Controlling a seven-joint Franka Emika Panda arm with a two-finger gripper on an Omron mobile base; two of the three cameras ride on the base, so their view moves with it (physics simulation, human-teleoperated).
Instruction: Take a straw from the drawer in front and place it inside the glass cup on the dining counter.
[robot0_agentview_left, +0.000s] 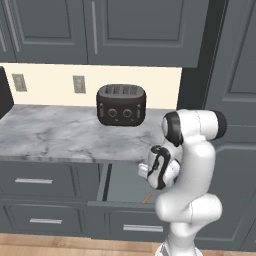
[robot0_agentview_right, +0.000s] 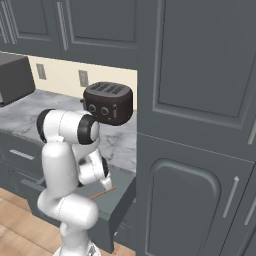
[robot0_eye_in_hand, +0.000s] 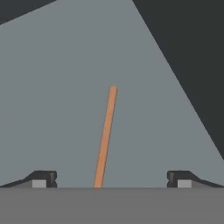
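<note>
The drawer (robot0_agentview_left: 120, 203) stands pulled out under the marble worktop, with a flat grey floor (robot0_eye_in_hand: 65, 109). On that floor lies the straw (robot0_eye_in_hand: 105, 135), thin and brownish-orange; it also shows as a short sliver at the drawer's right (robot0_agentview_left: 148, 197) and beside my arm (robot0_agentview_right: 103, 192). My gripper (robot0_eye_in_hand: 112, 179) hangs over the drawer, open, its two dark fingertips (robot0_eye_in_hand: 43, 178) wide apart. The straw's near end lies between them, a little left of centre, and nothing is held. The glass cup and the dining counter are out of view.
A black toaster (robot0_agentview_left: 121, 104) sits on the marble worktop (robot0_agentview_left: 55, 135) behind the drawer. Closed drawers (robot0_agentview_left: 33, 180) lie to the left. A tall grey cabinet (robot0_agentview_right: 200, 150) rises close on the right, and wall cabinets (robot0_agentview_left: 135, 30) hang above.
</note>
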